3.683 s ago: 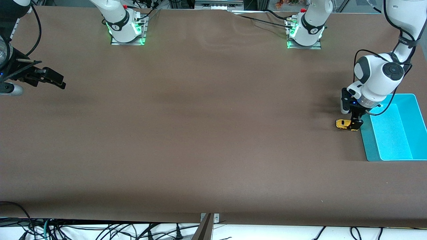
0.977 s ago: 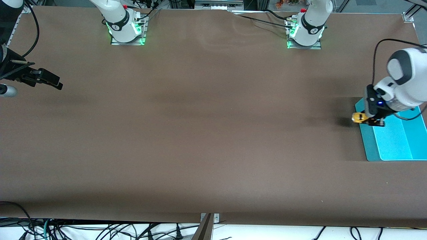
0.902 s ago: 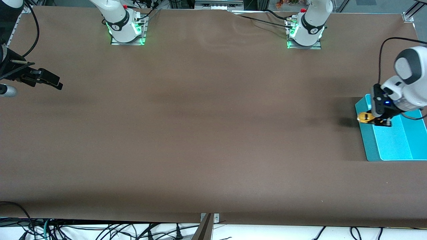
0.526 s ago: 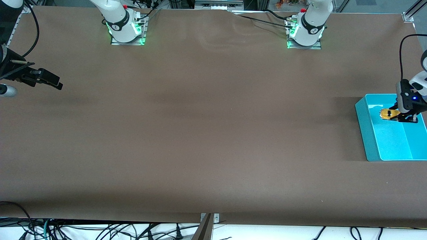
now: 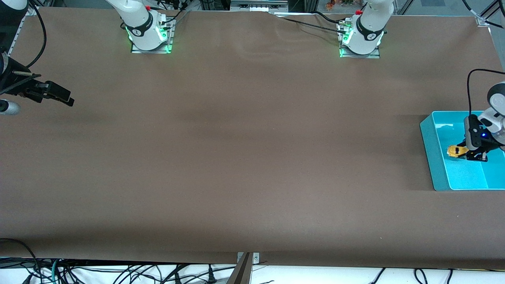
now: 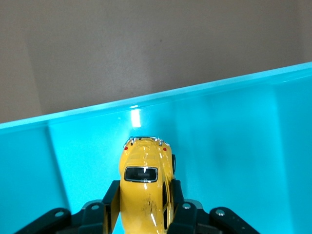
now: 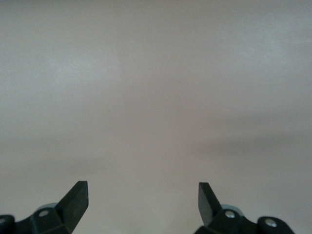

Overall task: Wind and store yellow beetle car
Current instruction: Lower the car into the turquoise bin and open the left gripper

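The left gripper (image 5: 469,153) pinches the yellow beetle car (image 5: 453,151) by its flanks over the turquoise bin (image 5: 434,157) (light, hard, slick, I'd guess). The right gripper (image 7: 142,195) waits spread, well away.

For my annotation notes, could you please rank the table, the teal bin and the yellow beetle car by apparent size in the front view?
1. Table, by far the largest.
2. Teal bin.
3. Yellow beetle car, smallest, held over the bin by the left gripper.
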Tool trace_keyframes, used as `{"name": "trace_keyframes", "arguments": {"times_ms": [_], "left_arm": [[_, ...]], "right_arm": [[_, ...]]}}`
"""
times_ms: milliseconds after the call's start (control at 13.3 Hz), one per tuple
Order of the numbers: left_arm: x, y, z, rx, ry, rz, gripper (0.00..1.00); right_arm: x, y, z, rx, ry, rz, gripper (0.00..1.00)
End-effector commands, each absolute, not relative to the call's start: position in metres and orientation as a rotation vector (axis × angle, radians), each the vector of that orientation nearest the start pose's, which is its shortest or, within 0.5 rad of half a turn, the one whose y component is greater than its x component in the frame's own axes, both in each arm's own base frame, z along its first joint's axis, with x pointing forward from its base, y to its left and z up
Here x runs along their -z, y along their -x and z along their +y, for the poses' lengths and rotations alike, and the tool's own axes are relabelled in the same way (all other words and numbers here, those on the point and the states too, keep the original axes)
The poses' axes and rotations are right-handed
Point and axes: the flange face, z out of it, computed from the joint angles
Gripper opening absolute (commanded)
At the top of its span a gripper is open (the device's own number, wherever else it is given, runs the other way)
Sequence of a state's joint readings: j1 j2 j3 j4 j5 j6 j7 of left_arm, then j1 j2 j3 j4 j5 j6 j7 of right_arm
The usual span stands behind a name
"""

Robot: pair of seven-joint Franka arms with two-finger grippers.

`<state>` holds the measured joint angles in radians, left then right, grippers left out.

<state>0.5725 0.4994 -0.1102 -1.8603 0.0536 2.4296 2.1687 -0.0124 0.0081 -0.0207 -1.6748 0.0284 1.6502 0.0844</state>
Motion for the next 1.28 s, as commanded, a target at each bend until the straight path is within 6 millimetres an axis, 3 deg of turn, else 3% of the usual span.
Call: {"name": "trace_keyframes", "arguments": {"times_ms": [0, 827, 977, 1052, 1127, 1203], "left_arm": [[-0.242, -0.588, 0.298, 0.098, 1.967, 2.328, 0.38], [-0.195, -0.582, 0.293, 0.098, 1.997, 2.354, 0.42], [-0.195, -0.582, 0.293, 0.099, 1.996, 2.354, 0.48], [-0.197, -0.583, 0.293, 0.1, 1.99, 2.356, 0.56], [-0.201, -0.584, 0.293, 0.1, 1.989, 2.354, 0.75], [-0.208, -0.585, 0.294, 0.099, 1.986, 2.352, 0.84]], "right_arm": [[-0.58, -0.559, -0.019, -0.054, 3.091, 0.208, 1.0], [-0.58, -0.559, -0.017, -0.054, 3.091, 0.203, 1.0], [-0.58, -0.559, -0.017, -0.054, 3.091, 0.203, 1.0], [-0.58, -0.559, -0.017, -0.054, 3.091, 0.203, 1.0], [-0.58, -0.559, -0.018, -0.054, 3.091, 0.206, 1.0], [-0.58, -0.559, -0.018, -0.054, 3.091, 0.206, 1.0]]}}
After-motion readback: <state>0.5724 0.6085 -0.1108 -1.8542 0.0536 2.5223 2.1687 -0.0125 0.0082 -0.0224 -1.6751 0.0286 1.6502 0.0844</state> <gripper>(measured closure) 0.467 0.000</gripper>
